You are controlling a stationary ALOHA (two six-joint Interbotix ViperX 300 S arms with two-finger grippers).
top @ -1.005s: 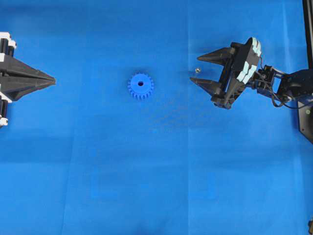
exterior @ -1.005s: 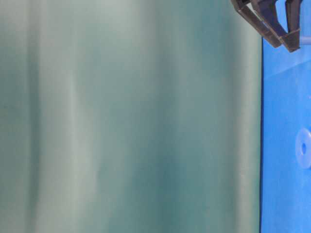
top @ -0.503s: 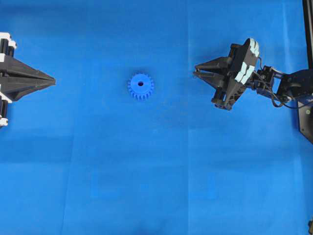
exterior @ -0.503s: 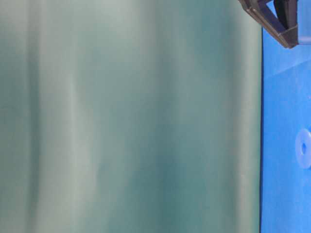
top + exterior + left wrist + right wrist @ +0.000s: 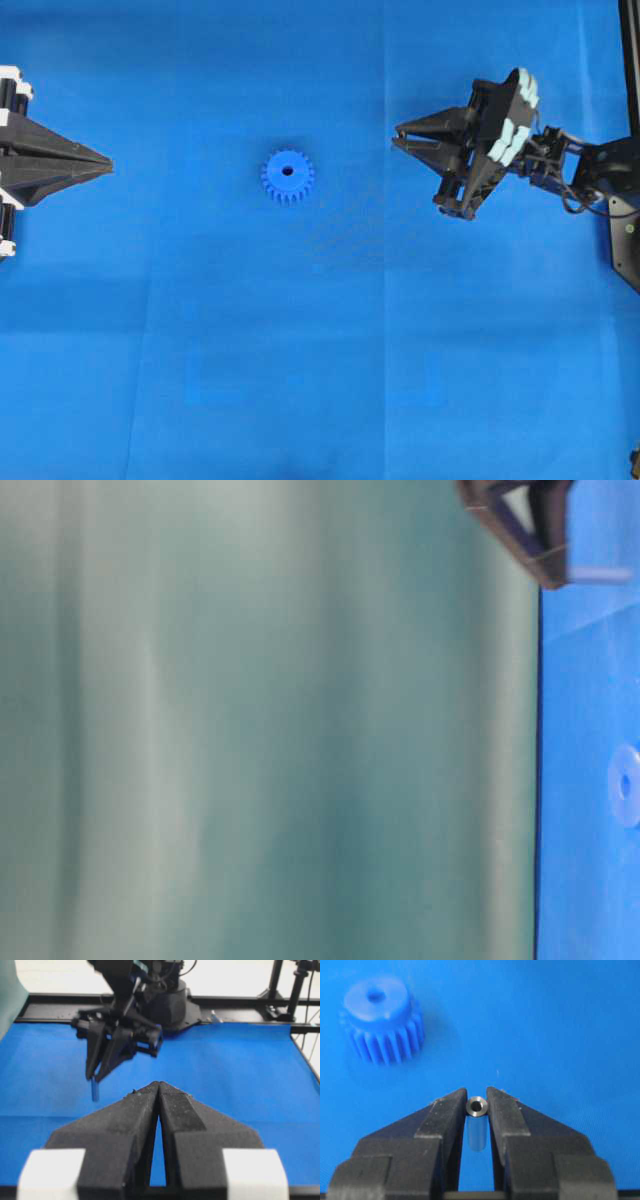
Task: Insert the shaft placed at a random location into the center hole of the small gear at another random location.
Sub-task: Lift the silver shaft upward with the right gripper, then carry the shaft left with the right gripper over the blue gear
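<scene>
Cloth, flat blue table cover point(image 5: 300, 350). Right black gripper point(image 5: 477, 1110) clamped on shaft. Left black gripper point(image 5: 158, 1091), tips pressed together, empty. Bright blue plastic toothed gear point(image 5: 288, 177) on cloth mid-table, well apart from both; small dark center hole point(image 5: 288, 170). Tiny silvery metal shaft point(image 5: 476, 1127), hollow-ended, lower part in plain view below the fingertips.

Shiny, smooth metal on the shaft point(image 5: 477, 1110); matt blue plastic on the small gear point(image 5: 382, 1020); rough, grainy black facing on the right gripper point(image 5: 476, 1106) fingers point(image 5: 442, 1117); matt blue table sheet point(image 5: 320, 350), faintly creased.
</scene>
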